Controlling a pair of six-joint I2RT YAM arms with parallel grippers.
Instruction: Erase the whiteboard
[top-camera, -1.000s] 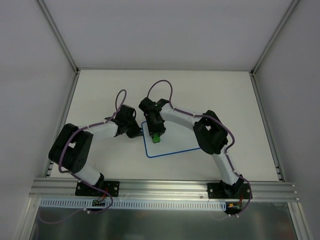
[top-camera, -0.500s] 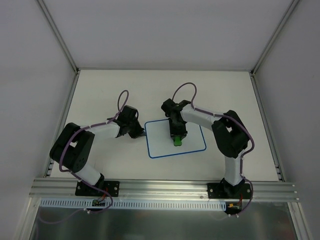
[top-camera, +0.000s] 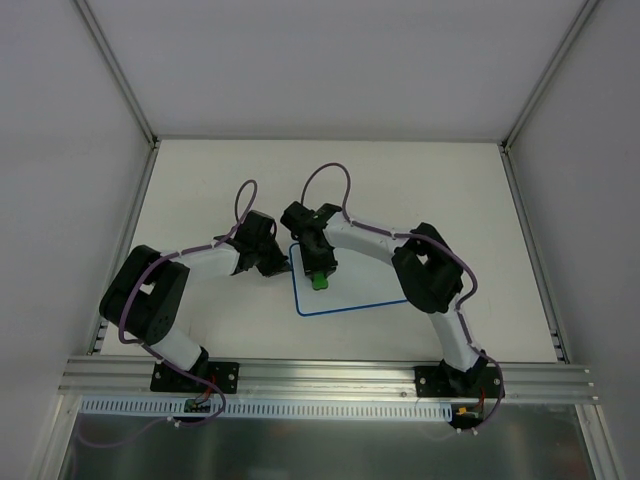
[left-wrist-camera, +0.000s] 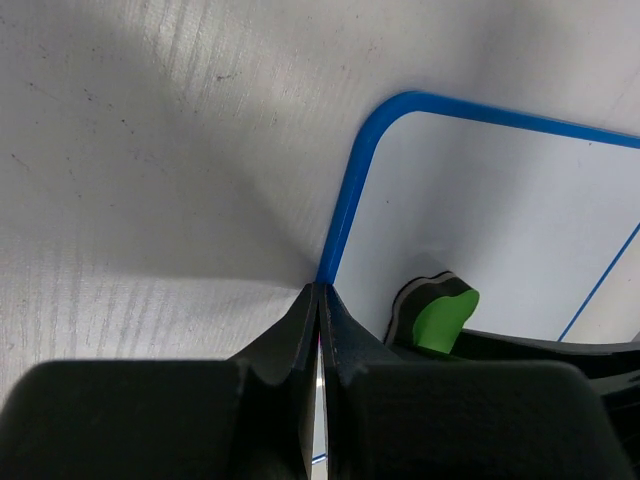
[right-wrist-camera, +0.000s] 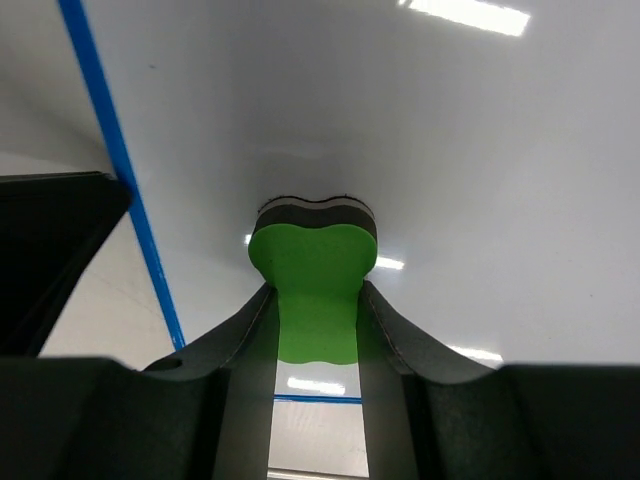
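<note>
The whiteboard (top-camera: 360, 290), white with a thin blue border, lies flat in the middle of the table. No marks show on its visible surface (right-wrist-camera: 420, 120). My right gripper (top-camera: 318, 274) is shut on a green eraser (right-wrist-camera: 312, 270), whose dark pad is pressed down on the board near its left side. My left gripper (left-wrist-camera: 318, 290) is shut with nothing between its fingers. Its tips rest on the blue border at the board's left edge (left-wrist-camera: 345, 200), and in the top view it (top-camera: 282, 265) sits just left of the eraser (top-camera: 318, 282).
White enclosure walls stand on three sides of the table (top-camera: 200, 180), with metal posts in the far corners. An aluminium rail (top-camera: 330, 375) carrying both arm bases runs along the near edge. The right arm's elbow (top-camera: 430, 270) hangs over the board's right part.
The right gripper swept the eraser to about the middle of the board, then back to the left side. The left gripper stayed at the board's left edge.
</note>
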